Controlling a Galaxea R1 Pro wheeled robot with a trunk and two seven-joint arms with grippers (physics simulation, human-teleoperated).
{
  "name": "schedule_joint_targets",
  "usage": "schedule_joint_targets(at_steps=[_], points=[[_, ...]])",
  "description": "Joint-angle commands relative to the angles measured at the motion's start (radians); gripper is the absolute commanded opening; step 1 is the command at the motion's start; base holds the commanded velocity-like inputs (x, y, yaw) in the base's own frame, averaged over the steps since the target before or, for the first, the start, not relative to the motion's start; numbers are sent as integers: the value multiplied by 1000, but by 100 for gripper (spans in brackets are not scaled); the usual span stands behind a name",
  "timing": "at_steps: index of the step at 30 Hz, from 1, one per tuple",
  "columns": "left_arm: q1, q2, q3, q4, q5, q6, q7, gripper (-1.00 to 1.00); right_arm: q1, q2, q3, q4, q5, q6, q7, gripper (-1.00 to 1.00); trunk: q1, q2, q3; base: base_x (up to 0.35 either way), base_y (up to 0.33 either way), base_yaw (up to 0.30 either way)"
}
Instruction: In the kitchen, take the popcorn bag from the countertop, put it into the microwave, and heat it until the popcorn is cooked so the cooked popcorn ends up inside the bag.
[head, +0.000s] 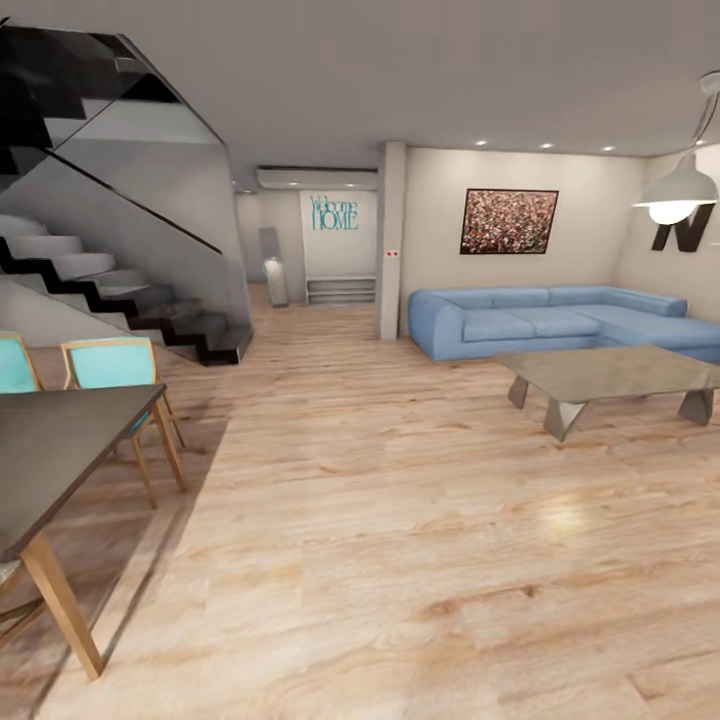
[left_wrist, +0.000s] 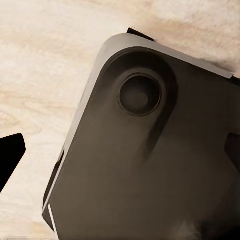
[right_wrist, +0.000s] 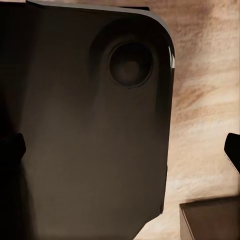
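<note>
I am in a living room, and the popcorn bag, the countertop and the microwave are out of view. In the left wrist view my left gripper (left_wrist: 120, 152) hangs open over my own dark base (left_wrist: 150, 170) and the wooden floor, its black fingertips (left_wrist: 10, 155) wide apart at the picture's edges. My right gripper (right_wrist: 122, 150) is open too, with its fingertips (right_wrist: 233, 149) spread wide above the dark base (right_wrist: 90, 140). Nothing is held in either one.
A dark dining table (head: 50, 450) with turquoise chairs (head: 105, 365) stands at the near left, with a staircase (head: 100, 270) behind it. At the right are a blue sofa (head: 540, 320), a grey coffee table (head: 610, 375) and a pendant lamp (head: 680, 195). Wooden floor (head: 380, 520) runs ahead past a pillar (head: 390, 240).
</note>
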Motion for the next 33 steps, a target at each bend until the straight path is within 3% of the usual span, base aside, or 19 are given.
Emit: schedule_joint_targets(at_steps=[1, 33], points=[[0, 0, 4, 0, 1, -2, 0, 100, 0, 0, 1, 0, 0, -3, -2, 100, 0, 0, -1, 0, 0, 276], [0, 0, 4, 0, 1, -2, 0, 100, 0, -2, -1, 2, -4, -3, -4, 100, 0, 0, -1, 0, 0, 279]])
